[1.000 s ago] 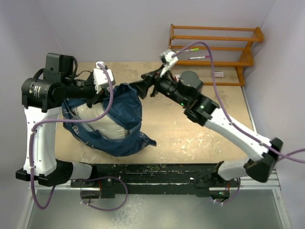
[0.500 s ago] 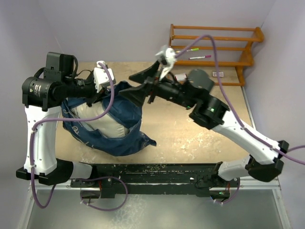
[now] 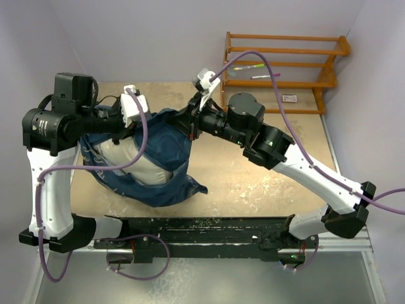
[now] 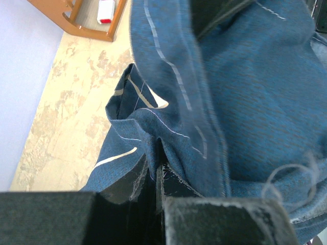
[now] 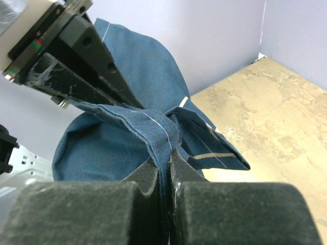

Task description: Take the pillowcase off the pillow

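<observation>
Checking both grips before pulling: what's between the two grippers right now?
A bunched span of pillowcase, pinched by left gripper and right gripper; seen in both wrist views.

- I think this is a robot test room, like a lab.
- I see plain pale grey-white walls (image 3: 158,25) around a worn table (image 3: 253,171).
- A wooden rack (image 3: 285,69) stands behind.

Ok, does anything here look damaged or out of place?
Only minor wear: loose frayed threads hang off the pillowcase hem beside the left gripper. The pillow lies half uncovered, as expected mid-removal.
</observation>
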`<state>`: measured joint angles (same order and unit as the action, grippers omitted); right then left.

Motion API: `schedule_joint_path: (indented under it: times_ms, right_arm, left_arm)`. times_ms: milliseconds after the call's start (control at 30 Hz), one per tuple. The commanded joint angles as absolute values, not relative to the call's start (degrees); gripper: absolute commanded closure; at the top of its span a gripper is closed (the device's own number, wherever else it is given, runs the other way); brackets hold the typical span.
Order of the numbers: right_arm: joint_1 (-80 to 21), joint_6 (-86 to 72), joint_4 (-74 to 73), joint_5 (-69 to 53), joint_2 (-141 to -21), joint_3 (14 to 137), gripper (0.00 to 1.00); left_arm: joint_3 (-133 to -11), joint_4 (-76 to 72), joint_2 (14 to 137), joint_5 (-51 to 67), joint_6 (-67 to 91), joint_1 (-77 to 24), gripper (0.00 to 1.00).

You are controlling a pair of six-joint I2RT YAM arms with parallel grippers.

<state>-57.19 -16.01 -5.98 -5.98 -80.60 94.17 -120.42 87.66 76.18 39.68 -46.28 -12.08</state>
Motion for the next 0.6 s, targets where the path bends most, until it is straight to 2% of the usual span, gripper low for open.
schedule_joint_path:
  times_ms: [0, 133, 333, 567]
  right_arm:
    - [-54.72, -17.75, -1.05, -1.19, -80.03, 96.5, 1.0]
    - [-48.21, -24.5, 3.97, -6.21, -81.29, 97.03, 1.0]
    - [-46.85, -29.79, 9.62, -13.27, -85.83, 98.69, 1.0]
    - [-41.52, -33.56, 7.05, -4.65, -91.55, 94.77, 1.0]
  left_arm:
    - [-119.41, 88.66, 73.81, 43.12, -50.15, -12.22, 1.0]
    - [-116.54, 88.77, 71.57, 44.49, -52.07, -12.25, 1.0]
    - [-109.63, 88.81, 69.72, 46.05, -51.13, -14.71, 1.0]
    - [-110.62, 88.86, 68.87, 46.7, -48.15, -21.17, 1.0]
